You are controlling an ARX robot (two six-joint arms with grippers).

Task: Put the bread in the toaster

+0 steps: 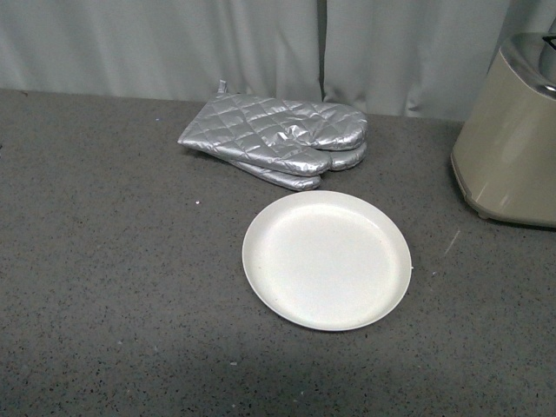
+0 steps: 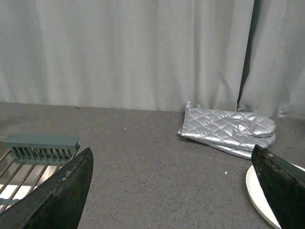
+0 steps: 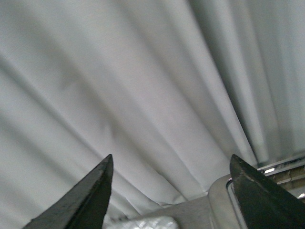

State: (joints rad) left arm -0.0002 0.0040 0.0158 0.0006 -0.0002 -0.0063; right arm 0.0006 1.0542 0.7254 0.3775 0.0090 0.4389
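Item 1: dark grey speckled stone-look tabletop (image 1: pixel 104 287), spanning the whole front view and carrying every listed piece.

Item 2: round white shallow plate (image 1: pixel 327 259), lying nearest the camera, slightly right of centre, with nothing showing on it. Its rim is also peeking into the left wrist view (image 2: pixel 255 191).

Item 3: 2 quilted silver oven mitts (image 1: pixel 276 139), lying stacked 1 on the other just behind the plate, thumbs pointing right, not touching the plate.

Item 4: large beige boxy toaster with rounded corners and a shiny silver metal top (image 1: pixel 512 148), standing at the right edge of the front view, partly cropped, well apart from the mitts and near the plate's far right side. Its silver top is also showing in the right wrist view (image 3: pixel 267 186).

Item 5: slice of bread. It is not showing in any of the 3 views, so its place cannot be told.

Item 6: grey-green ribbed plastic rack over metal wires (image 2: pixel 42 149), sitting at the tabletop's left in the left wrist view.

Item 7: pale grey pleated curtain (image 1: pixel 217 43), hanging behind everything.

Item 8: left claw (image 2: pixel 174 191), black fingers standing spread wide, pinching nothing, hanging over the tabletop.

Item 9: right claw (image 3: pixel 171 195), black fingers likewise standing spread apart, pinching nothing, raised and pointing toward the curtain above the toaster's top.
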